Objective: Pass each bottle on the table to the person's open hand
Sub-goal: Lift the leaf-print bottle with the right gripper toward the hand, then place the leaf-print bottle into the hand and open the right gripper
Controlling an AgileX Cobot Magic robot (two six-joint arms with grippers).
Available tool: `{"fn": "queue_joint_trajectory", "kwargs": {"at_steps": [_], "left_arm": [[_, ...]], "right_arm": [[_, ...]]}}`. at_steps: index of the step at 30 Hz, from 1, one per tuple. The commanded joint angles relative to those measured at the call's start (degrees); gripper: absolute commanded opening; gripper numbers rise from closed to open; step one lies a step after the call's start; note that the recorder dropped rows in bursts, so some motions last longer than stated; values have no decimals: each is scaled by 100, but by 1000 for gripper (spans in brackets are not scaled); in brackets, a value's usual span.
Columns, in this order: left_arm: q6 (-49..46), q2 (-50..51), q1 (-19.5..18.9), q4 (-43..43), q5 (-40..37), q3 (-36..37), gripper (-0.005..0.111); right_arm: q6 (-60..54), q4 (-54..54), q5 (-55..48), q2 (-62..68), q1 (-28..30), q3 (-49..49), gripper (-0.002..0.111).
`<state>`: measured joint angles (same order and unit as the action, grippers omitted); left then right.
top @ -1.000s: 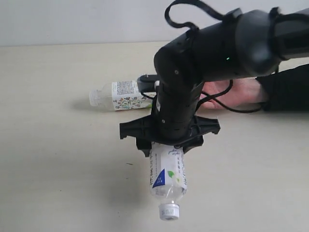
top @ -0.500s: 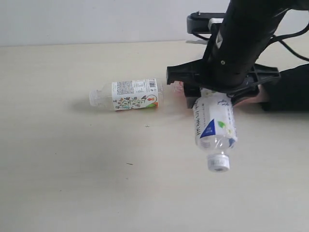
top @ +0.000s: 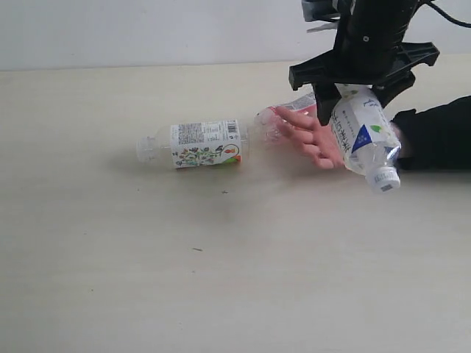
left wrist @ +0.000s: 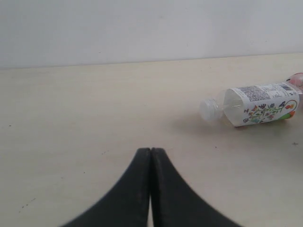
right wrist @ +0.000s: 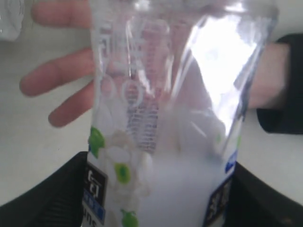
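The right gripper (top: 358, 94) (right wrist: 158, 201) is clamped on the clear bottle (top: 362, 134) (right wrist: 161, 118) with the white-and-blue label, one black finger on either side of the labelled body. The bottle hangs clear of the worktop (top: 110, 257), tilted, with its white cap (top: 385, 179) pointing to about 5 o'clock in the exterior view. The person's open hand (top: 309, 137) (right wrist: 59, 80) lies directly behind the bottle, palm up and fingers spread towards 9 o'clock. Whether bottle and palm touch cannot be told. The wrist ends in a black sleeve (top: 434, 136) at 3 o'clock. A pinkish bottle (top: 278, 118) lies just beyond the fingertips, and the floral-orange bottle (top: 195, 145) (left wrist: 258, 105) lies on its side further out at 9 o'clock. The left gripper (left wrist: 150, 153) has its fingers pressed together on nothing, well apart from the bottles.
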<state>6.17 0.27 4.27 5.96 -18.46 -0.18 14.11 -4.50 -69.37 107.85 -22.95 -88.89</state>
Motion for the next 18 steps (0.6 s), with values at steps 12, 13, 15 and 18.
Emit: {"fn": "queue_joint_trajectory", "kwargs": {"at_steps": [12,13,15,18], "left_arm": [[15,-27,30,-20,30,18,2],[15,-27,30,-20,30,18,2],[15,-27,30,-20,30,18,2],[26,-27,30,-20,30,18,2]], "right_arm": [[-509,-440,-60,1314,142,-812,0],[-509,-440,-60,1341,142,-812,0],[-509,-440,-60,1352,142,-812,0],[-509,-440,-60,1351,142,-812,0]]}}
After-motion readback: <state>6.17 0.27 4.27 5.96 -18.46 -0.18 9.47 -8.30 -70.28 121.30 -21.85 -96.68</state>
